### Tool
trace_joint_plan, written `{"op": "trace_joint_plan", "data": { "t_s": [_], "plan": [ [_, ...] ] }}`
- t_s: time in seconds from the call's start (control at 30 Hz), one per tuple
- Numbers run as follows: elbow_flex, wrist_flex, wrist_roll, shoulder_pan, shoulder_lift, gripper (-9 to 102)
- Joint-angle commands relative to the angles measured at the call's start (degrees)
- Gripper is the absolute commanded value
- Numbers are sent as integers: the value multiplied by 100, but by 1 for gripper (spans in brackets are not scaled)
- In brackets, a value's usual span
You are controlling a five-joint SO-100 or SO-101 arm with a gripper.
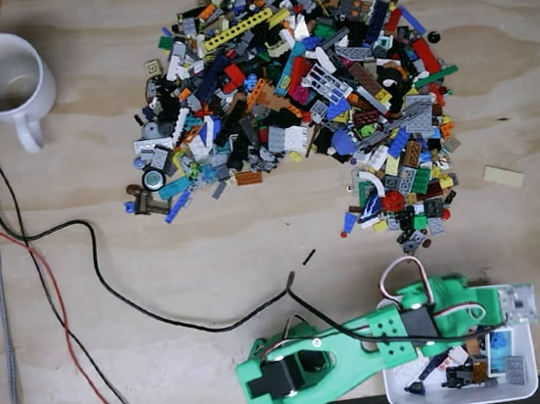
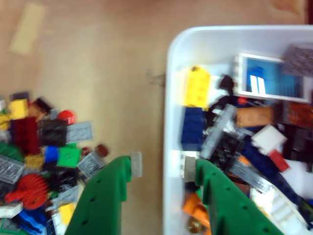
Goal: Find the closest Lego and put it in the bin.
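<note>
A small, shallow white plastic bin (image 1: 402,398) with rounded corners sits at the near right edge of a pale plywood table (image 1: 208,259) in the fixed view. It holds a loose jumble of Lego pieces. The wrist view shows a yellow brick (image 2: 197,86), a dark blue brick (image 2: 193,128), an orange-brown piece (image 2: 254,116), a white piece (image 2: 268,139), grey and black bits, and a blue window panel in a white frame (image 2: 269,78).

A green robot arm (image 1: 366,343) reaches from the near edge toward the right, over the bin. In the wrist view its gripper (image 2: 162,167) has its jaws partly open, one green finger over the table outside the bin and the other over the inside, so they straddle the bin's left wall. Nothing is held between them.

Farther away on the table lies a large pile of mixed Lego (image 1: 307,99), its near right end close to the bin. A single tan plate (image 1: 503,176) lies apart to the right of the pile. A round white mug (image 1: 4,82) stands at the far left; what it holds cannot be made out. Black and red cables (image 1: 73,285) trail across the left side.
</note>
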Motion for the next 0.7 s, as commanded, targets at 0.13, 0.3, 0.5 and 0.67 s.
{"op": "trace_joint_plan", "data": {
  "t_s": [0.13,0.3,0.5,0.67],
  "plan": [
    [835,-747,-624,-4157,1310,12],
    [2426,-1433,-536,-5810,3164,14],
    [2918,-1468,-202,-6785,3639,15],
    [3085,-1635,-246,-6855,3445,15]
  ]
}}
